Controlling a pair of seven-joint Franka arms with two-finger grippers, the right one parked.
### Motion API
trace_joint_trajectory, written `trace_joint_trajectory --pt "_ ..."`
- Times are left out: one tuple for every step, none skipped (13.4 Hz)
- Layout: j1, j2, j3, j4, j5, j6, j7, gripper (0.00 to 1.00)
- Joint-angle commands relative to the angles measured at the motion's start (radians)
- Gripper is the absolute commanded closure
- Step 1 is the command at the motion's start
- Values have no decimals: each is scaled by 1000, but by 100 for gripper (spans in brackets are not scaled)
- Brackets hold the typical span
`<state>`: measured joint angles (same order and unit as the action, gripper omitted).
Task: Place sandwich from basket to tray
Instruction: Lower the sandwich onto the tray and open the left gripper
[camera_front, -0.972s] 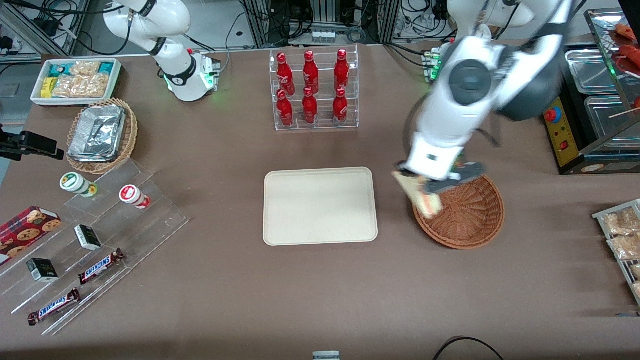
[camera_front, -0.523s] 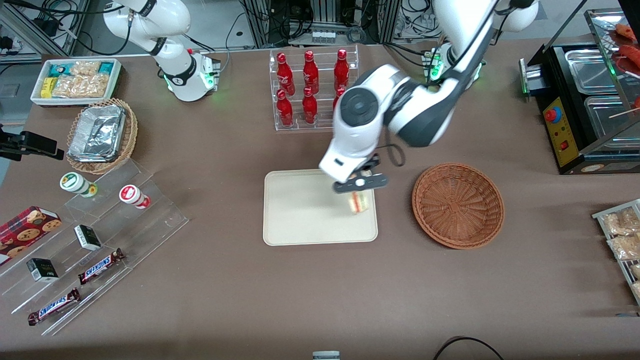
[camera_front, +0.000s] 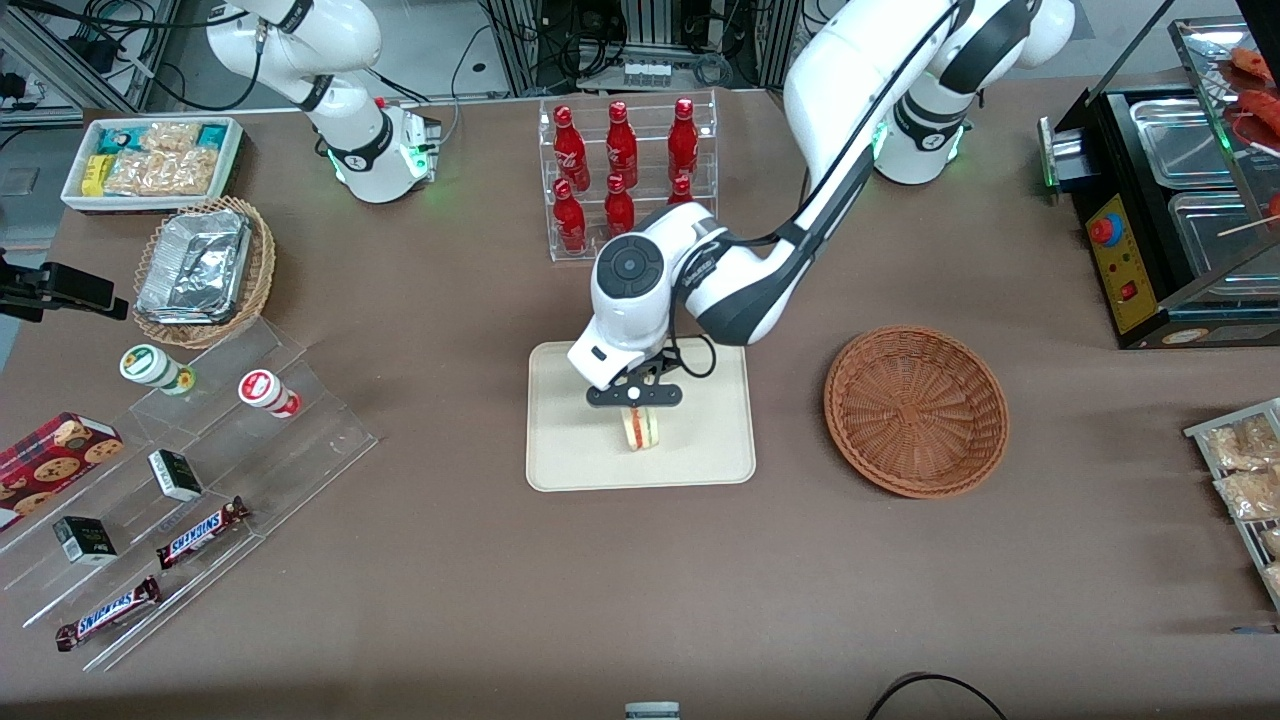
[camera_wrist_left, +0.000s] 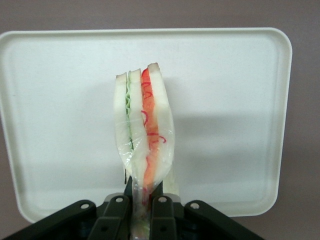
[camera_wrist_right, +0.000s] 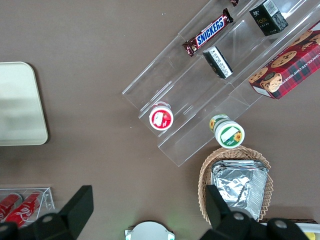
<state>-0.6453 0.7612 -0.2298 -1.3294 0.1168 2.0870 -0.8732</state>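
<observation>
One gripper (camera_front: 636, 398), its arm bent low, hangs over the tray (camera_front: 560, 460), fingers (camera_wrist_left: 119, 214) clamped on the sandwich (camera_front: 640, 428) below. The wrist view shows the filling edge-on (camera_wrist_left: 145, 130). The basket (camera_front: 916, 410) sits well aside.

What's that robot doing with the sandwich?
The left arm's gripper is shut on the sandwich, holding it on edge over the middle of the tray. The wrist view shows its fingers pinching the wrapped wedge by one end. The basket it belongs to sits beside the tray, toward the working arm's end of the table, with nothing in it. The sandwich has not been let go yet.
</observation>
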Motion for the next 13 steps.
trace_joint_trajectory --pt "-31 55 14 41 30 24 5 100" --pt "-31 58 14 36 59 24 16 100" --pt "-31 59 12 32 85 24 37 100" --pt "-31 63 12 32 89 22 60 100" --pt "-37 67 12 32 90 22 74 100" --pt "-40 72 12 32 90 22 74 100" --pt "-40 76 12 32 90 22 74 100" --pt "-39 75 13 32 87 22 74 86" --pt "-36 70 14 32 81 21 74 37" --pt "-37 66 14 32 89 19 66 0" --pt "-34 50 14 32 81 16 63 0" --pt "-28 32 14 32 78 8 63 0" --pt "-27 3 14 32 75 -17 62 0"
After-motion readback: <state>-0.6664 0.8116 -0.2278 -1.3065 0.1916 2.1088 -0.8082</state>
